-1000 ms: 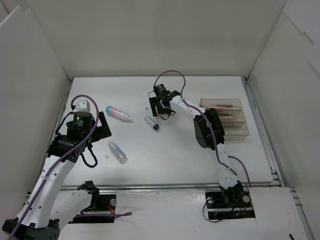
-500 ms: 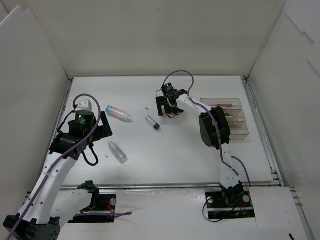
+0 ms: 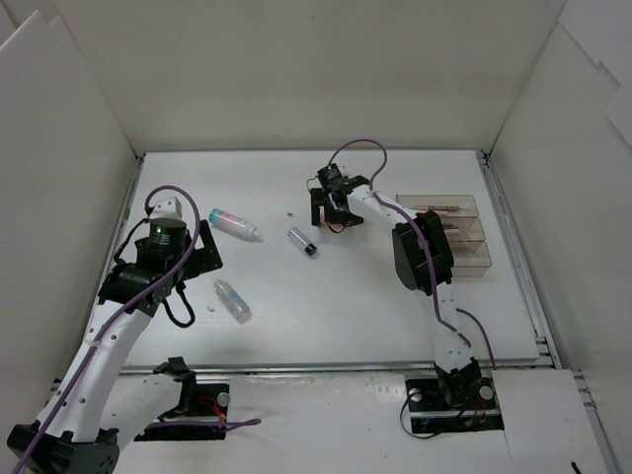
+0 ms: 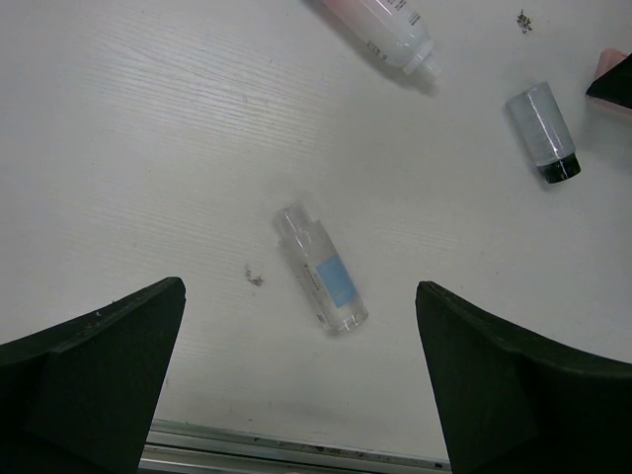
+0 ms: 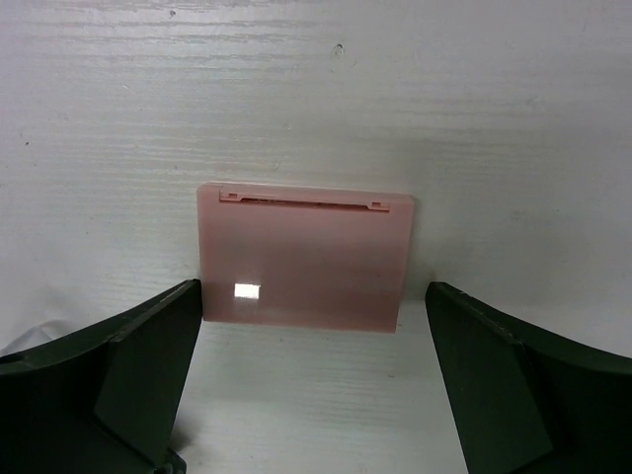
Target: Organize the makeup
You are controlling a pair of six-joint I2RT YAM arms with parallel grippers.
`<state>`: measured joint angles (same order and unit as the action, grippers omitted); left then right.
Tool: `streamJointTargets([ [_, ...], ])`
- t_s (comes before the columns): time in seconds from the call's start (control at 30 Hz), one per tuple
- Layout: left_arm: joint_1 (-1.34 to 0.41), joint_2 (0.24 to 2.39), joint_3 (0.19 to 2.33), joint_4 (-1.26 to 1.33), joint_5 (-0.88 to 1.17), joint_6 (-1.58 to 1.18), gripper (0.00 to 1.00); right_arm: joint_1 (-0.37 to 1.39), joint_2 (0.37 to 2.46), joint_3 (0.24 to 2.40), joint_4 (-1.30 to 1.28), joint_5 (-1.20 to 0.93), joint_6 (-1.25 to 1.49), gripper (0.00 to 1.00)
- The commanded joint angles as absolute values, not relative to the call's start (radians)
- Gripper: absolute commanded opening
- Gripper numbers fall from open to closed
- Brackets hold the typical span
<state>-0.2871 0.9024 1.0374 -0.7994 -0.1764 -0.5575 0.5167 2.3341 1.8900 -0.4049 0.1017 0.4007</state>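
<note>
You've got a left arm [image 3: 94, 360] and right arm [image 3: 420, 259] in white links with black joint housings, each trailing a purple cable [image 3: 355, 143], a green light [image 3: 154, 234] on the left, and matte black wedge fingers [image 4: 94, 370] at seven and five o'clock in both wrist views.

Partly off-frame: pink btl [image 4: 383, 27] at top edge, pink sq [image 4: 619, 61] at R edge.

I see bare table [image 5: 99, 148] on both sides of the pink square [image 5: 304, 257], giving my right fingers [image 5: 109, 385] room. A bottle [image 3: 302, 243] lies near; the box [image 3: 466, 260] stands well apart.
</note>
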Motion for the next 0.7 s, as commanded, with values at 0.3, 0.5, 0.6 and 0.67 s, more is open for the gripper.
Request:
streamJointTargets([
  [0.3,-0.291,0.916,1.057,-0.741,-0.179,-0.540,0.98,0.517,2.387,1.939,-0.451,0.111,0.425,0.73],
  [0.5,-0.291,0.920,1.063,-0.741,-0.181,-0.538,0.98,0.517,2.366,1.928,-0.449,0.126,0.379,0.32],
  [0.6,-0.291,0.919,1.066,-0.739,-0.183,-0.540,0.98,0.515,2.311,1.916,-0.449,0.144,0.309,0.16],
  [0.67,-0.291,0.919,1.065,-0.736,-0.184,-0.538,0.98,0.517,2.272,1.905,-0.449,0.156,0.270,0.13],
])
